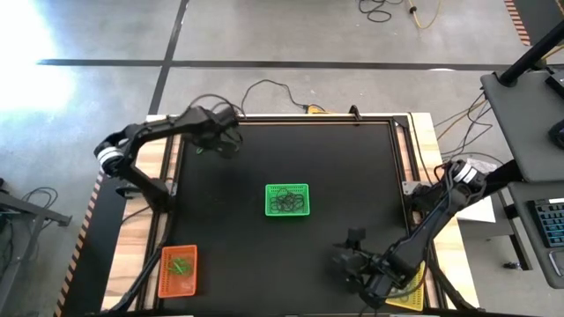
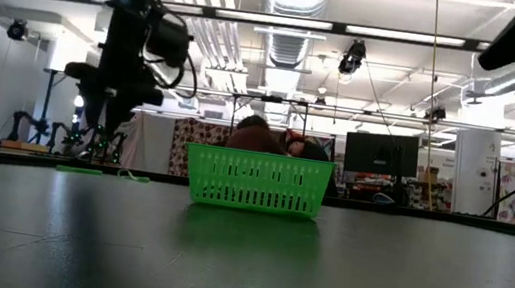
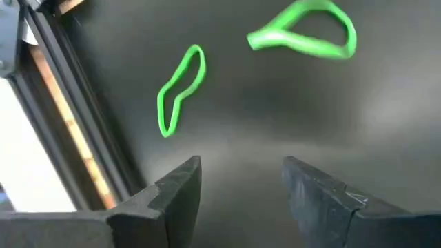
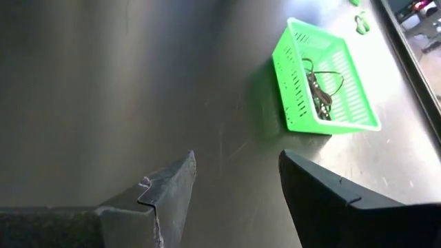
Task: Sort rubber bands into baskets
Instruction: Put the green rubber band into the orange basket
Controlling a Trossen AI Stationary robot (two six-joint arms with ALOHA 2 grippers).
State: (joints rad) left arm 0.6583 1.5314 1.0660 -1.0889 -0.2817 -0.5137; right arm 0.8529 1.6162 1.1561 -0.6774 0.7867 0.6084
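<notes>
Pickup step: left gripper [image 3: 241, 180], jaws apart, hovering over two green rubber bands [image 3: 180, 89] at far-left. Right gripper [image 4: 238, 176] apart, idle near-right. Next: descend, pinch one band, carry to basket.

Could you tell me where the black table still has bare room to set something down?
Bare: the wide strips either side of the green plastic mesh basket at the centre. Crowded: the far left corner, where the open left hand hovers over two green rubber bands, and the near right, where the open right hand waits.

one basket [image 1: 287, 200] mid-table, another basket [image 1: 178, 269] front-left, rubber bands [image 1: 181, 265] inside
</notes>
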